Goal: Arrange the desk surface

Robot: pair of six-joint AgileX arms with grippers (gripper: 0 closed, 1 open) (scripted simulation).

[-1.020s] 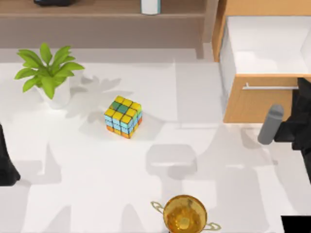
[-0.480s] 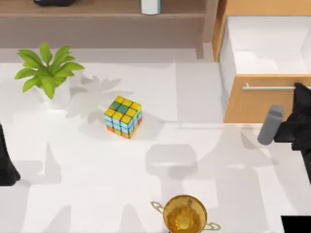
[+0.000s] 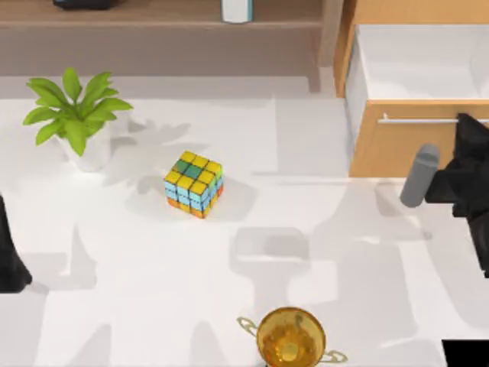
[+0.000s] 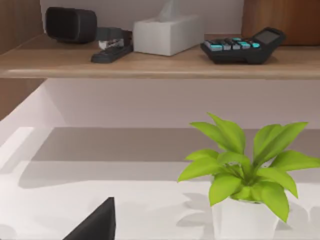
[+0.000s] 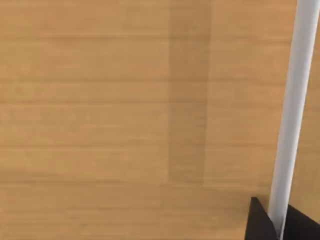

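The white desk surface (image 3: 153,290) carries a multicoloured puzzle cube (image 3: 193,184), a potted green plant (image 3: 76,115) and a golden trophy cup (image 3: 290,336) at the front edge. At the right, a light-wood drawer (image 3: 405,149) with a white lining stands pulled out. My right gripper (image 3: 466,122) is at its thin white handle (image 3: 420,119). In the right wrist view the handle (image 5: 292,100) runs between the dark tips of my right gripper (image 5: 280,222), which is shut on it. My left arm (image 3: 9,256) is parked at the left edge.
A brown wooden shelf (image 4: 150,62) at the back holds a tissue box (image 4: 167,35), a calculator (image 4: 242,46), a stapler (image 4: 112,47) and a dark speaker (image 4: 70,24). The plant (image 4: 245,160) sits just in front of it. A grey cylinder (image 3: 419,176) juts from my right arm.
The drawer front has slid toward the back of the desk, leaving less of the white interior showing. My right gripper moved back with the handle. The left arm and desk objects stayed still.
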